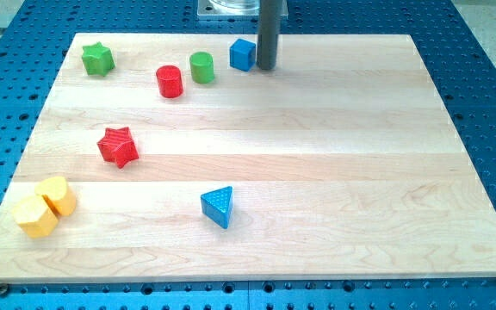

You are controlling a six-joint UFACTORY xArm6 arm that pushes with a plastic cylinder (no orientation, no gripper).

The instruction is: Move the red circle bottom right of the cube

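A pale wood board [317, 172] lies on a blue table [489, 77] full of little holes. My tip [267, 67] stands at the view's top, just right of the blue cube [243, 54], maybe touching it. I have no claw, only this rod. The red circle [170, 81] stands upright, left of the green circle [201, 67] and the cube. It is round, so it points no way.
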